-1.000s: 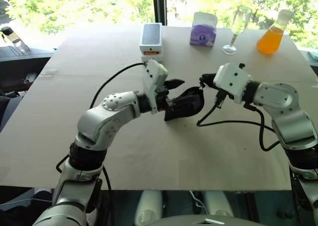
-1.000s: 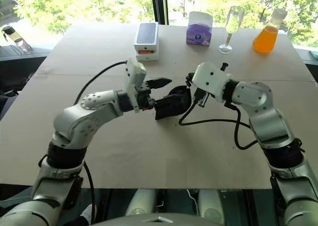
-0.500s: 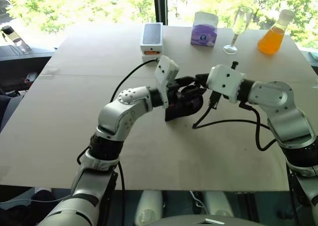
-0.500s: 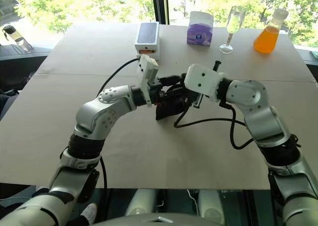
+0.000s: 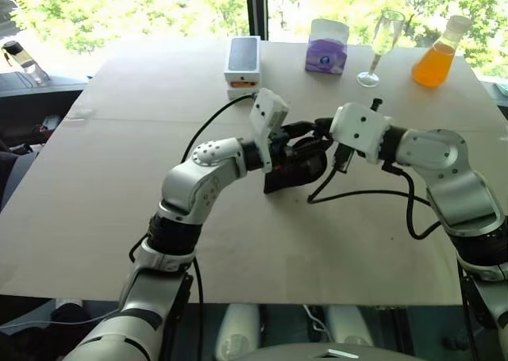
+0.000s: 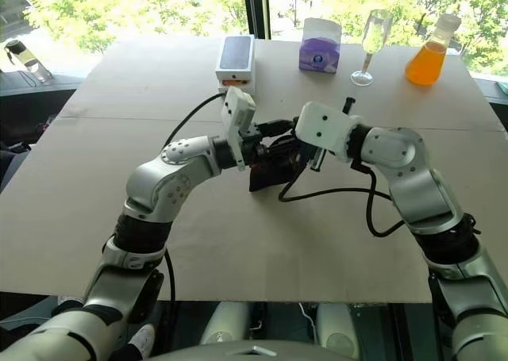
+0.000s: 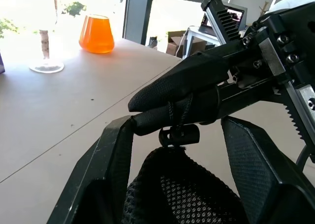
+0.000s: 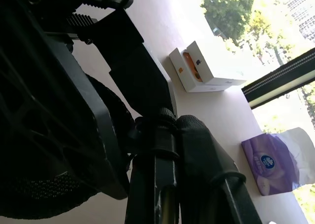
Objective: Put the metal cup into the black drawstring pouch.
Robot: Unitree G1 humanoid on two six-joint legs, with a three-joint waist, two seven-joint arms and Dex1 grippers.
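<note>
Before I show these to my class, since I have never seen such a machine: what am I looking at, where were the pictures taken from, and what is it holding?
It is a two-armed robot at a table. Two pictures look down from its head; the other two come from cameras on its wrists. The left claw straddles a black pouch. The right claw is shut, pinching the pouch's cord. At the far edge stand a phone box, a purple tissue pack, a wine glass and an orange flask.
</note>
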